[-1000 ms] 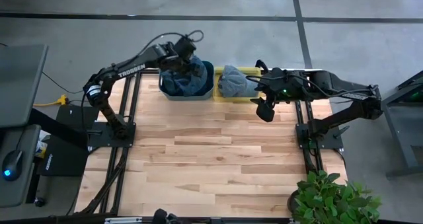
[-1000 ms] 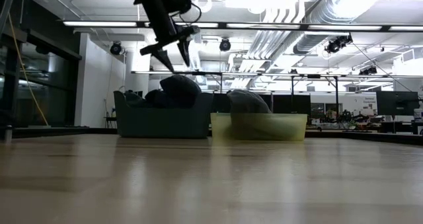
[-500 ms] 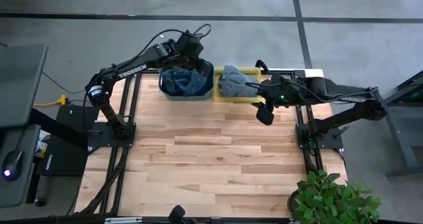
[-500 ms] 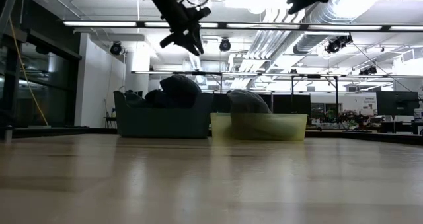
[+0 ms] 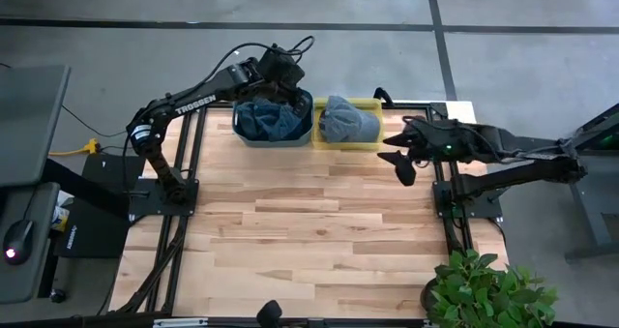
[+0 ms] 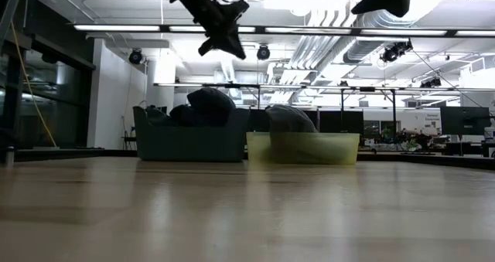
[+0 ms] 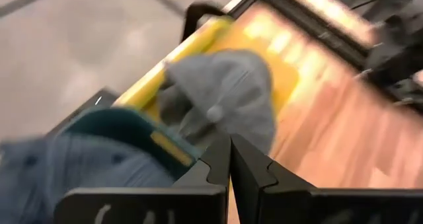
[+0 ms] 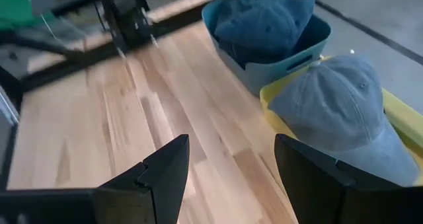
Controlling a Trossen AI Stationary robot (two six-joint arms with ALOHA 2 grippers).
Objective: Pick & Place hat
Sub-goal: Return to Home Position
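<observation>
- High view showed the wooden table (image 5: 309, 231) spread out below both pincers.
- The left arm (image 5: 184, 104) reached toward the table's far edge. The right arm (image 5: 503, 154) lay stretched along the right side.
- The blue bin (image 5: 306, 125) sat under the left pincer (image 5: 283, 69). The yellow bin (image 5: 372, 104) touched it on the side toward the right pincer (image 5: 397, 161).
- Blue caps (image 5: 269, 120) lay heaped in the blue bin, below the left pincer and clear of it.
- A grey-blue cap (image 5: 346, 121) filled the yellow bin, between the two pincers and touching neither.
- The left pincer hung high over the blue bin's far rim, its fingers (image 7: 215, 159) pressed together on nothing.
- The right pincer hovered over bare wood just beside the yellow bin, its fingers (image 8: 165, 171) partly open and empty.
</observation>
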